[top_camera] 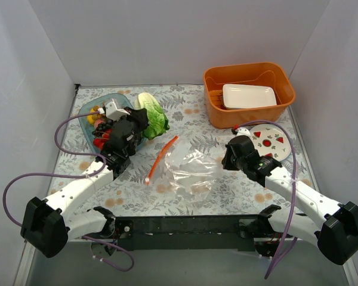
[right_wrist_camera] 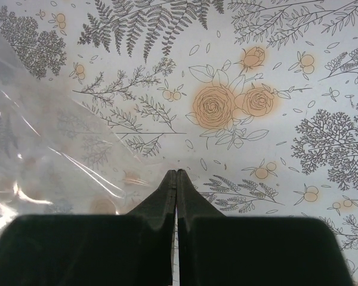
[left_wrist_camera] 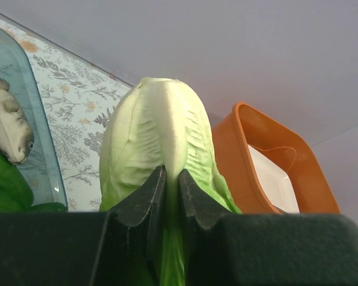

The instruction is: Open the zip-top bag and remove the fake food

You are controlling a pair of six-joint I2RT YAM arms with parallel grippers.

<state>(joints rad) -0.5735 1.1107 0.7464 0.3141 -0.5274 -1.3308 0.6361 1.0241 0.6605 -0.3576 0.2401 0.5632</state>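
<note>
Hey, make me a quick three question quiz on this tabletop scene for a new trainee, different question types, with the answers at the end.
1. True or false: the left pincer is clamped on the lettuce.
2. What lies in the orange basin? A: a white rectangular dish. B: a cucumber. C: a spoon.
3. Fill in: the zip strip of the zip-top bag runs along the side nearer the ___ arm.

Key: 1 true. 2 A. 3 left.
</note>
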